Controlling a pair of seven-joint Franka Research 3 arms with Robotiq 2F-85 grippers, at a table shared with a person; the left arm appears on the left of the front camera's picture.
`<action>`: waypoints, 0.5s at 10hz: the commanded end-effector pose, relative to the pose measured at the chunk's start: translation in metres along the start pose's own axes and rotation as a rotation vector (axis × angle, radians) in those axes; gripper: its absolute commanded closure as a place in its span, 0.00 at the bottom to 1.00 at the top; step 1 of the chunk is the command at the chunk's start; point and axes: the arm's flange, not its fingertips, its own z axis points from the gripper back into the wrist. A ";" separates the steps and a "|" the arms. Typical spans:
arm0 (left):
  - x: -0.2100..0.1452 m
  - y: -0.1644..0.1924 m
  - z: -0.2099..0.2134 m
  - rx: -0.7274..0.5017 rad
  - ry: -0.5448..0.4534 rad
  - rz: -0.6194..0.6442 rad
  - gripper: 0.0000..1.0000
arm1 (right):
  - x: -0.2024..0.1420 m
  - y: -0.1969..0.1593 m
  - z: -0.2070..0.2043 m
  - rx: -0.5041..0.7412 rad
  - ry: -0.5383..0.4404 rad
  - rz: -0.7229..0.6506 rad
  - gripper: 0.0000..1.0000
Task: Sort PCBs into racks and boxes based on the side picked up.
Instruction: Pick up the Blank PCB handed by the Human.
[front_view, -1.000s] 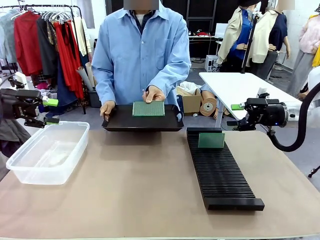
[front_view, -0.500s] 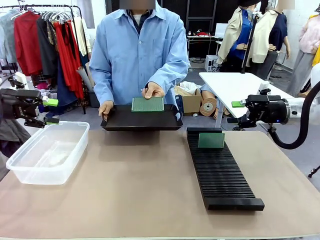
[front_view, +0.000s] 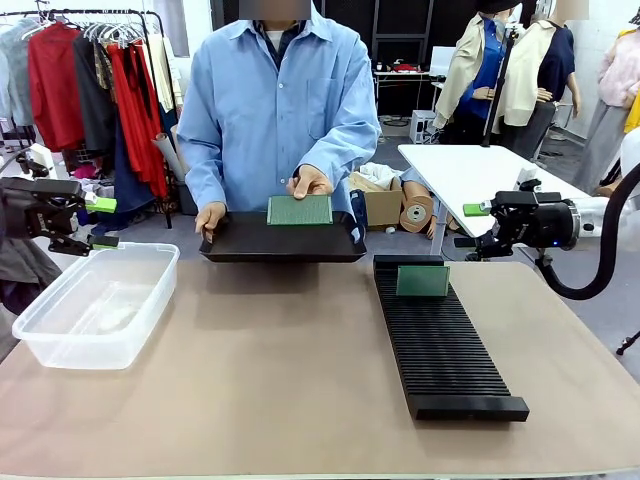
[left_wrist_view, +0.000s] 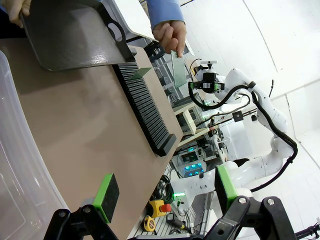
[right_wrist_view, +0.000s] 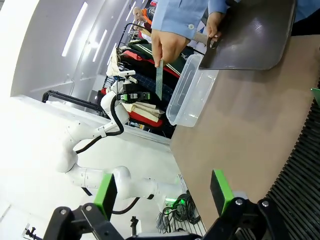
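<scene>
Green and thin, the flat rectangular circuit board (front_view: 299, 210) stands on edge over the smooth black tray (front_view: 250, 246), pinched at its top edge by the person's hand (front_view: 308, 184). In the front view a second green board (front_view: 422, 281) sits upright in a slot at the far end of the long ribbed black rack (front_view: 440, 350). The clear plastic tub (front_view: 70, 352) lies at the left, near the left gripper (front_view: 102, 222), which is spread wide and carries nothing. The right gripper (front_view: 470, 226) hovers beside the rack's far end, jaws apart and also empty. In the left wrist view the green pads (left_wrist_view: 106, 196) stand wide, and the held circuit board (left_wrist_view: 177, 67) shows its face. In the right wrist view the pads are parted too, and the circuit board (right_wrist_view: 158, 80) is seen edge-on (very thin indeed). I judge it light and stiff, a little slippery on its faces, and easy to scratch. The best hold is probably across a free side edge, away from the person's fingers, with gentle pressure.
</scene>
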 end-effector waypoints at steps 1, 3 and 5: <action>0.000 -0.001 0.001 0.000 -0.002 0.000 0.00 | 0.002 0.001 0.001 -0.001 -0.001 0.002 0.00; 0.000 -0.001 0.001 0.000 -0.002 0.000 0.00 | 0.002 0.001 0.001 -0.001 -0.001 0.002 0.00; 0.000 -0.001 0.001 0.000 -0.002 0.000 0.00 | 0.002 0.001 0.001 -0.001 -0.001 0.002 0.00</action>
